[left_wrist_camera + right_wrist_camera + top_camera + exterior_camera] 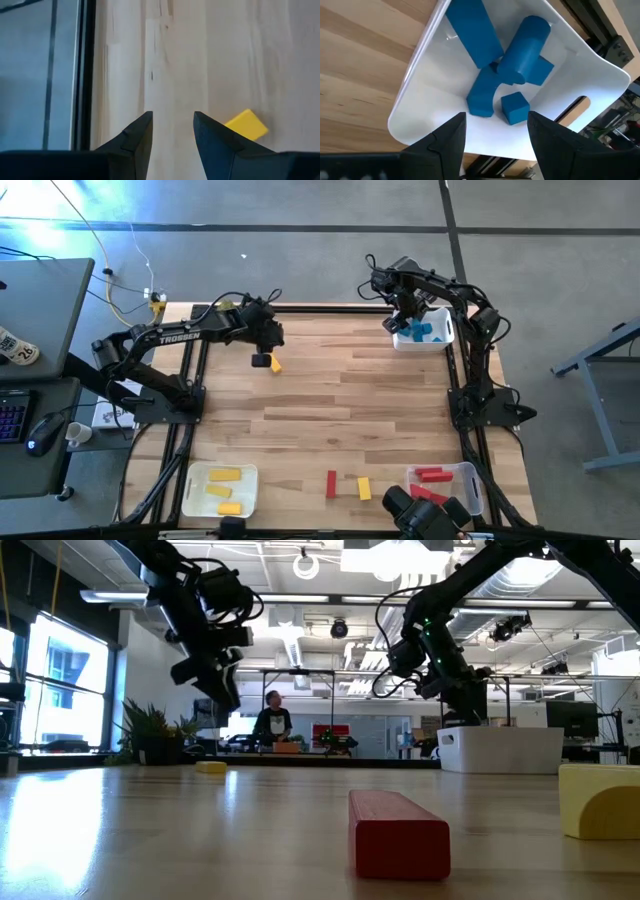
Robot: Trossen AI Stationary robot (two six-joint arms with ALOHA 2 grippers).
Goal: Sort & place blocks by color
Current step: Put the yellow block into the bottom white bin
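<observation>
My left gripper (263, 361) (172, 130) hovers open over the far left of the table, with bare wood between its fingers. A yellow block (276, 366) (246, 125) lies flat on the table just beside it, untouched. My right gripper (408, 323) (496, 130) stands open above the white bin (440, 340) (420, 60) at the far right. Several blue blocks (512, 55) lie in a heap in that bin. A red block (331, 483) (398, 832) and another yellow block (364, 488) (600, 800) lie loose near the front edge.
A white bin (250, 475) with yellow blocks stands at the near left. A clear bin (470, 475) with red blocks stands at the near right. Black frame rails run along the table's left and right sides. A desk with a keyboard and mouse stands off to the left.
</observation>
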